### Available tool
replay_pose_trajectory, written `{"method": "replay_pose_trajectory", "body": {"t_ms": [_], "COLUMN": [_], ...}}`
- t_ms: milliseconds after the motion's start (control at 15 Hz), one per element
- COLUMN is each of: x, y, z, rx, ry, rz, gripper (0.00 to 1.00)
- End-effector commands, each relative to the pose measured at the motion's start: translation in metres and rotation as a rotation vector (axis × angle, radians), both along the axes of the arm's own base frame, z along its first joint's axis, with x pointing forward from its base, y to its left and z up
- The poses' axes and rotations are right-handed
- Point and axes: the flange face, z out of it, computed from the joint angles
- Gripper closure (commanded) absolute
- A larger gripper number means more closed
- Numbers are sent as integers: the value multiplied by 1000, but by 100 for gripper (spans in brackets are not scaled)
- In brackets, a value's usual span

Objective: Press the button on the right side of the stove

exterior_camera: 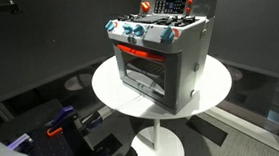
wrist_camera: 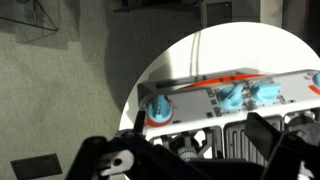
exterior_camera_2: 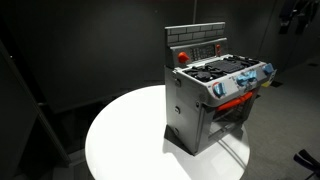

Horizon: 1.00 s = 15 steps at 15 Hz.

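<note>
The stove is a small grey toy range with a red-orange oven handle, blue-white knobs and a dark upright back panel. It stands on a round white table and shows in both exterior views. A red button sits at one end of the back panel. In the wrist view my gripper is open and empty. It hovers above the stove's burners, with the row of knobs just beyond its fingers. I cannot clearly make out the gripper in the exterior views.
The white table has bare surface around the stove, with its pedestal base below. Blue, red and black equipment lies on the floor beside the table. The surroundings are dark curtains and carpet.
</note>
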Motion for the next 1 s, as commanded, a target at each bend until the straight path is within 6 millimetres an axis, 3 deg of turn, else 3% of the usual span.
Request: {"method": "replay_pose_trajectory", "body": {"t_ms": [0,467,933], "x": [31,88,135], "y": [4,15,11], "z": [14,14,-17], "rx": [-41,-116,-194], "ry": [-76,-201,-193], "rz": [-80,-222,-303], "gripper": [0,0,0]}}
